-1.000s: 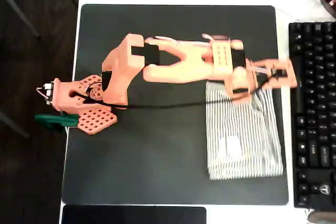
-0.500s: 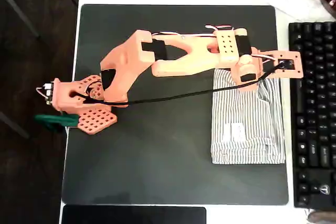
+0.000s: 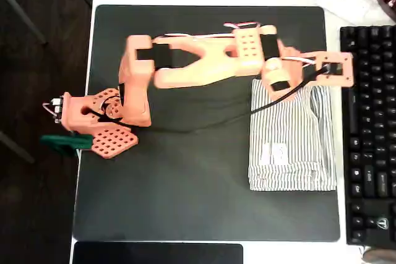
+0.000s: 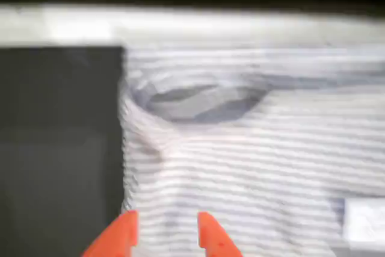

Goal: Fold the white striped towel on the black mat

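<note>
**Entry: striped towel, folded packet at right of mat, gripper over its far end**

Item 1. The white striped towel (image 3: 292, 137): lies on the right part of the black mat (image 3: 185, 183) in the overhead view, its right edge at the mat's right border, beside the keyboard (image 3: 370, 134). It appears already doubled into a compact rectangle; the long axis runs far to near in the picture. A small white label (image 3: 275, 153) sits on the upper layer, left of centre. In the wrist view the cloth (image 4: 252, 154) shows a puckered ridge near one corner.

Item 2. The gripper (image 4: 163, 236): two orange fingertips (image 4: 120, 236) enter at the lower edge of the wrist view, standing a little apart with striped cloth visible between them and nothing held. In the overhead view the arm's head (image 3: 278, 75) hangs over the towel's far end.

Governing relation: the towel extends away from the jaws toward its near end, along its long axis. Judged from this, a further fold would call for seizing the far edge and carrying it nearward.

Obscured: the far edge of the towel is covered by the arm in the overhead view; the wrist view is blurred, so layer count and height of the tips above the cloth cannot be told.
</note>
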Motion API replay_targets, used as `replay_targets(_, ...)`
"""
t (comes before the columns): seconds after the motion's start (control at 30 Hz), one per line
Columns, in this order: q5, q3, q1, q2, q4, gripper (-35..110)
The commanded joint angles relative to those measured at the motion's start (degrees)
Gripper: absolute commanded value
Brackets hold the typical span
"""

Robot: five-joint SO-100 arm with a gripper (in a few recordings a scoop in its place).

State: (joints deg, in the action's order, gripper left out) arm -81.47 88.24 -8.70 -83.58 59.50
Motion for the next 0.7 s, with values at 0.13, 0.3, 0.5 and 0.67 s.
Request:
replay_targets(0.13, -1.7, 23.0, 3.2, -24.6, -1.1, 0)
replay_targets(0.3, -2.2, 37.7, 5.9, -37.7, -0.8, 0)
replay_targets(0.5, -1.0, 54.7, 6.9, -57.8, -0.7, 0)
replay_targets(0.67, -0.2, 65.0, 6.3, -73.7, 3.2, 0)
